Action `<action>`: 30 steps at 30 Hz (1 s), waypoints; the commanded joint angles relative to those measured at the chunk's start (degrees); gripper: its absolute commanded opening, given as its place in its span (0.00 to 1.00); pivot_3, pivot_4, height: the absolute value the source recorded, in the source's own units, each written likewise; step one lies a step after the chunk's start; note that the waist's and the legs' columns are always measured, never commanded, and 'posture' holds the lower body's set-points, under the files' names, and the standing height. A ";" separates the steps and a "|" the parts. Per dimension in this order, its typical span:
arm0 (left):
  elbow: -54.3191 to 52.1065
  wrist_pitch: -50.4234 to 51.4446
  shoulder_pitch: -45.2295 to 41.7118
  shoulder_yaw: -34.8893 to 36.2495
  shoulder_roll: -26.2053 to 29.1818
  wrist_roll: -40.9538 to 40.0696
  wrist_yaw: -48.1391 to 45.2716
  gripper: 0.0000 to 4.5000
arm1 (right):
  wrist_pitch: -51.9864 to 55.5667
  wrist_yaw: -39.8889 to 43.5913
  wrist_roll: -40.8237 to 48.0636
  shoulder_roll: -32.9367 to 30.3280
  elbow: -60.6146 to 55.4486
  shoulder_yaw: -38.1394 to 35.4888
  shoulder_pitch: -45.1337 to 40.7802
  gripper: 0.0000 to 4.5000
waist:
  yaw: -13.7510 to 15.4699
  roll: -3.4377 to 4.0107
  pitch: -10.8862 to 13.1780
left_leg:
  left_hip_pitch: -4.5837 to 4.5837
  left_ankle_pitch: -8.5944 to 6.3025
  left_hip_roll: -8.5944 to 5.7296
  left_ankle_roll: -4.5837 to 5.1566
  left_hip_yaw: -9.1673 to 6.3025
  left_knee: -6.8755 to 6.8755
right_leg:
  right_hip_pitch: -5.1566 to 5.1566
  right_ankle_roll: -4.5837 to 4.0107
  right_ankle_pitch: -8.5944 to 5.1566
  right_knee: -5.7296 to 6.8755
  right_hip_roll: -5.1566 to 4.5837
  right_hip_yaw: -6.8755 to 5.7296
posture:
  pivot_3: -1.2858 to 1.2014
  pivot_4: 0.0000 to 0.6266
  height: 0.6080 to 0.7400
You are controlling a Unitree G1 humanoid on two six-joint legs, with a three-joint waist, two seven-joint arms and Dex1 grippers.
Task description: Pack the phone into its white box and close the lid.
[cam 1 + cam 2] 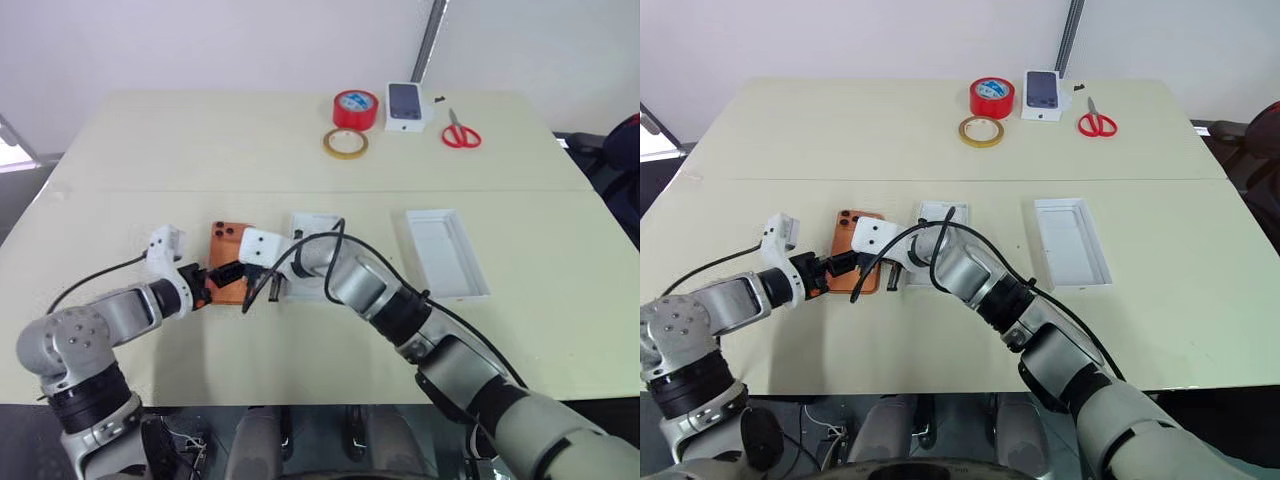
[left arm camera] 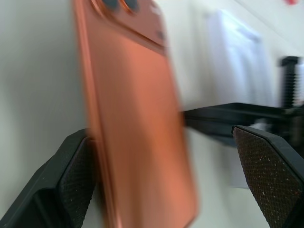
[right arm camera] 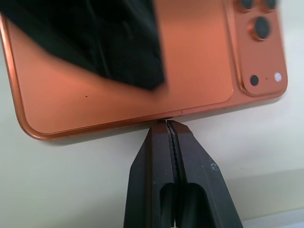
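Phone (image 3: 118, 61) lies camera-side up on the table (image 1: 200, 150), just left of the white box (image 1: 318, 240); it looks thin, stiff and slick, so best pinched across its long edges. Left gripper (image 2: 161, 180) gapes wide astride it, holding nothing; right gripper (image 3: 170, 127) is closed, empty, tips at the phone's edge. No readable writing or brand.

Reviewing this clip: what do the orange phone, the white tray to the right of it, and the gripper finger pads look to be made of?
The phone: probably metal or coated glass, smooth satin orange; it reflects the black finger above it. The lid: likely cardboard, matt white, thin low walls. The left gripper pads: apparently black rubber, with a fine dotted texture.
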 commanded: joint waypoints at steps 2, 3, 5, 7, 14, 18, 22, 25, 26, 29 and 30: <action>0.74 1.15 -0.78 -0.55 -0.41 -2.98 1.38 0.99 | -1.34 0.76 0.15 1.40 -3.06 0.05 -0.18 0.00 | -0.16 0.00 0.00 | 0.00 0.00 0.01 0.00 0.00 -0.01 | -0.02 0.00 0.00 0.02 0.01 0.00 | 0.52 0.24 1.00; 1.09 1.15 -1.00 -0.14 -0.36 -3.13 1.78 0.99 | -1.40 0.81 0.10 1.35 -3.02 0.00 -0.18 0.00 | -0.17 0.00 0.00 | 0.00 0.00 0.01 0.00 -0.01 -0.01 | -0.02 0.00 0.00 0.02 0.01 -0.01 | 0.52 0.24 1.00; 1.60 1.15 -1.18 0.48 -0.03 -3.32 2.44 0.99 | -1.43 0.89 -0.01 1.24 -3.08 -0.05 -0.09 0.00 | -0.15 0.00 0.00 | 0.00 0.00 0.01 0.00 0.00 -0.01 | -0.02 0.00 0.00 0.02 0.01 -0.01 | 0.52 0.24 1.00; 2.07 1.15 -1.28 1.29 0.21 -3.52 2.95 0.99 | -1.49 0.96 -0.15 1.16 -3.10 -0.08 -0.03 0.00 | -0.15 0.00 0.00 | 0.00 0.00 0.01 0.00 0.00 -0.01 | -0.02 0.00 0.00 0.01 0.00 -0.01 | 0.52 0.24 1.00; 3.19 1.15 -1.43 4.90 0.42 -5.54 5.17 0.59 | -1.21 1.28 -0.57 0.78 -4.03 -0.16 0.33 0.00 | -0.23 -0.03 0.02 | -0.03 -0.02 0.02 -0.03 -0.02 -0.02 | -0.06 -0.01 0.00 0.01 -0.01 -0.02 | 0.52 0.24 1.00; 3.54 1.15 -1.57 7.38 -0.53 -7.28 6.76 0.49 | -0.76 1.67 -0.60 0.19 -5.43 -0.62 0.17 0.00 | -0.24 -0.05 0.04 | -0.04 -0.07 0.03 -0.12 -0.01 -0.03 | -0.08 -0.01 0.00 0.01 -0.02 -0.02 | 0.52 0.24 1.00; 4.44 1.15 -1.82 10.71 -1.86 -9.67 9.16 0.49 | -0.20 2.04 -0.48 -0.42 -6.68 -1.27 -0.04 0.00 | -0.19 -0.06 0.04 | -0.04 -0.09 0.03 -0.15 -0.02 -0.03 | -0.08 -0.02 0.00 0.01 -0.03 -0.03 | 0.52 0.24 1.00; 4.80 1.15 -1.50 11.91 -2.32 -11.40 10.80 0.49 | 0.23 2.37 -0.39 -1.13 -8.07 -1.65 0.00 0.00 | -0.14 -0.06 0.04 | -0.06 -0.09 0.03 -0.16 -0.03 -0.03 | -0.09 -0.02 0.00 0.00 -0.05 -0.03 | 0.52 0.24 1.00; 4.82 1.15 -1.35 12.09 -2.36 -11.93 11.23 0.43 | 0.53 2.51 -0.27 -1.46 -8.79 -1.89 0.01 0.00 | -0.14 -0.07 0.04 | -0.06 -0.10 0.03 -0.16 -0.03 -0.03 | -0.08 -0.03 -0.01 -0.01 -0.05 -0.03 | 0.52 0.24 1.00; 4.61 1.15 -1.35 12.75 -2.98 -13.28 12.66 0.20 | 1.72 2.96 0.13 -2.70 -11.64 -2.83 0.12 0.00 | -0.10 -0.07 0.05 | -0.07 -0.10 0.02 -0.17 -0.03 -0.03 | -0.09 -0.03 0.00 -0.02 -0.07 -0.04 | 0.52 0.24 1.00; 4.59 1.15 -1.54 13.25 -3.36 -13.98 13.15 0.09 | 2.47 3.20 0.39 -3.32 -13.16 -3.45 0.13 0.00 | -0.04 -0.07 0.04 | -0.06 -0.10 0.02 -0.17 -0.03 -0.03 | -0.08 -0.04 -0.01 -0.03 -0.08 -0.05 | 0.52 0.24 1.00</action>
